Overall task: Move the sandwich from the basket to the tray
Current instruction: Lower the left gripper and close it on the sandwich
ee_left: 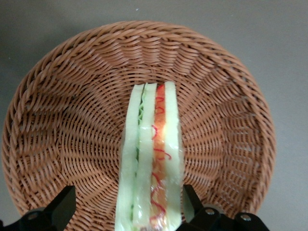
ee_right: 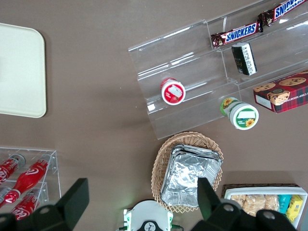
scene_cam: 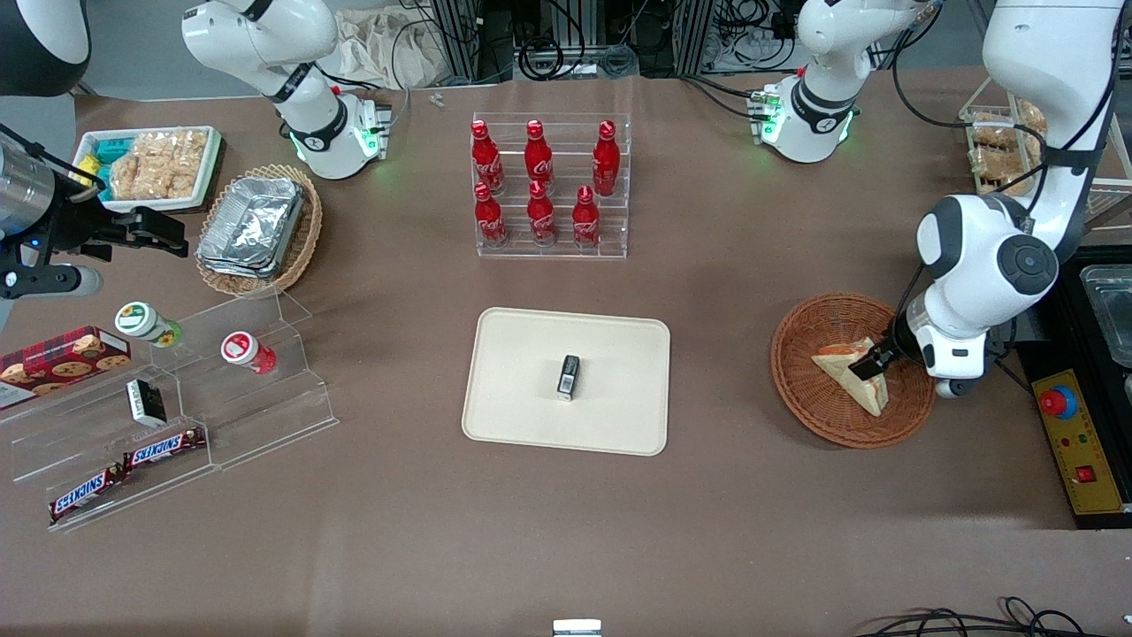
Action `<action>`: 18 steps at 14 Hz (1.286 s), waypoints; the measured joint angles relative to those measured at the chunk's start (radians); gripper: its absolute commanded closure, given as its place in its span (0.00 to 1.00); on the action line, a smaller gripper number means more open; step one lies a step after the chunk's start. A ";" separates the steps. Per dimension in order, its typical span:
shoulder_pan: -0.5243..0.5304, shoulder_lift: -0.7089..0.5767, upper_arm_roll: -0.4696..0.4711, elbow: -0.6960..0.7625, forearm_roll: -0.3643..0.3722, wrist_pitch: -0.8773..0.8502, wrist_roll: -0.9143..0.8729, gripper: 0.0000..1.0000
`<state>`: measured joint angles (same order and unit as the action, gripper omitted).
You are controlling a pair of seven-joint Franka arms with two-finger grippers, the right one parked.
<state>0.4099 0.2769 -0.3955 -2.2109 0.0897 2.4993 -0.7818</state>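
The sandwich is a triangular white-bread wedge lying in the round reddish-brown wicker basket, toward the working arm's end of the table. In the left wrist view the sandwich stands on edge, its red and yellow filling showing, with the basket under it. My gripper is above the basket and open, one finger on each side of the sandwich; one finger is at the bread, the other stands apart from it. In the front view the gripper hangs over the wedge. The cream tray lies mid-table.
A small black packet lies on the tray. A clear rack of red bottles stands farther from the front camera than the tray. Clear snack shelves and a tan basket of foil containers lie toward the parked arm's end.
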 measured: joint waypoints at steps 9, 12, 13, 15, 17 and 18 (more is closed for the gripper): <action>-0.017 0.057 -0.001 -0.023 0.000 0.080 -0.045 0.90; -0.029 0.058 -0.003 -0.023 0.000 0.084 -0.069 1.00; -0.028 0.058 -0.002 -0.023 0.000 0.084 -0.072 1.00; -0.028 0.057 -0.002 -0.022 0.000 0.087 -0.074 1.00; -0.028 0.056 -0.002 -0.019 0.000 0.087 -0.075 1.00; -0.028 0.054 -0.002 -0.014 0.001 0.086 -0.077 1.00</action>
<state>0.3819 0.3309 -0.3979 -2.2251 0.0902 2.5849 -0.8586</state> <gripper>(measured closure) 0.656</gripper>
